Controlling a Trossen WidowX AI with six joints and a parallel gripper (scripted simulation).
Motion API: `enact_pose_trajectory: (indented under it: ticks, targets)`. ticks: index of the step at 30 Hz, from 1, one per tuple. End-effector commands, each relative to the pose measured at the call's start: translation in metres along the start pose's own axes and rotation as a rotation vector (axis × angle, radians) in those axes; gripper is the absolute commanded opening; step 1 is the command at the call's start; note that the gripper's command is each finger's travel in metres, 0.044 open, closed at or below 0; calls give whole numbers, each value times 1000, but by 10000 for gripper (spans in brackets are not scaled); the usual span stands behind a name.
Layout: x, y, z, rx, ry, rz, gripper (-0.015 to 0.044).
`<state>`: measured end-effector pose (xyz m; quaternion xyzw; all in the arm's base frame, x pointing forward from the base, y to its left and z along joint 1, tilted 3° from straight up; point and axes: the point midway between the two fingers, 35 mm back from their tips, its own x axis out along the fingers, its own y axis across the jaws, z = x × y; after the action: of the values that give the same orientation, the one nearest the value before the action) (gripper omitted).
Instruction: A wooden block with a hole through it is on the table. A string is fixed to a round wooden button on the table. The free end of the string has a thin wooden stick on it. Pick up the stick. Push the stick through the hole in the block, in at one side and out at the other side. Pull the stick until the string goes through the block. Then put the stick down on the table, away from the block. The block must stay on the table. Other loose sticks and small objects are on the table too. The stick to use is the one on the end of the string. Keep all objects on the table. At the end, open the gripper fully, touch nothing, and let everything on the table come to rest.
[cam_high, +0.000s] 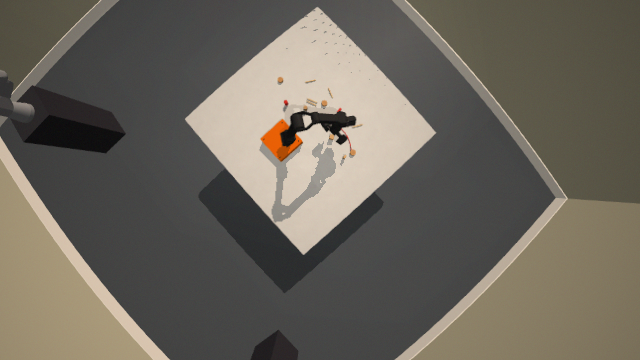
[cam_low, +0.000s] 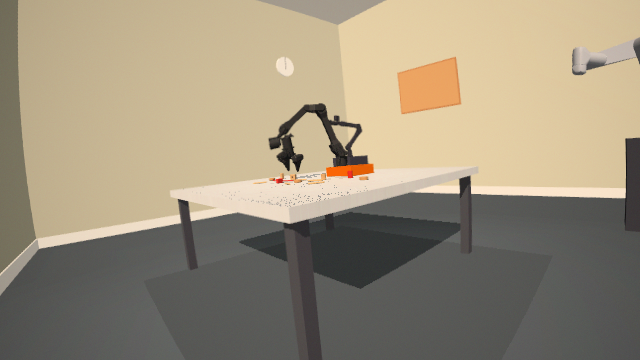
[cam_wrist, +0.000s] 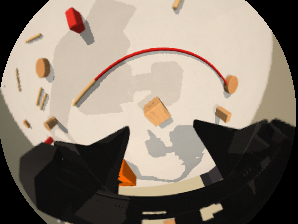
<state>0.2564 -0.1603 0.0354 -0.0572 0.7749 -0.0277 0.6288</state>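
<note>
The wooden block (cam_wrist: 157, 111) (cam_high: 331, 136) (cam_low: 293, 177) stands on the table (cam_wrist: 260, 60) (cam_high: 310, 230) (cam_low: 400, 182); its hole cannot be made out. The red string (cam_wrist: 165, 49) (cam_high: 349, 141) arcs around the block's far side from the round wooden button (cam_wrist: 231, 84) (cam_high: 353, 152), at right in the wrist view, to the thin stick (cam_wrist: 84, 93), at left. The stick lies on the table, hidden under the arm in the top view. My gripper (cam_wrist: 162, 126) (cam_low: 293, 170) is open and empty above the table, its tips on the near side of the block in the wrist view.
A red block (cam_wrist: 75, 20) (cam_high: 339, 109), a wooden disc (cam_wrist: 43, 67) (cam_high: 324, 103) and loose sticks (cam_wrist: 33, 38) (cam_high: 310, 81) lie beyond the stick. A small wooden piece (cam_wrist: 223, 114) (cam_high: 344, 157) lies near the button. A red cylinder (cam_high: 286, 102) (cam_low: 350, 174) stands near the orange base (cam_high: 270, 140) (cam_low: 350, 170).
</note>
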Motion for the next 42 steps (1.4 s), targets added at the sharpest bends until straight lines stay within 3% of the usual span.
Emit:
enact_pose_trajectory:
  ticks: [1,6,30,38,42]
  targets:
    - [-10,-1,-4,-757,-186,-8,440]
    - [-12,-1,-4,-951,-220,-36,440]
    - [-12,-2,-5,-951,-220,-36,440]
    - [-12,-2,-5,-951,-220,-36,238]
    - [-12,-2,-5,-945,-215,-36,238]
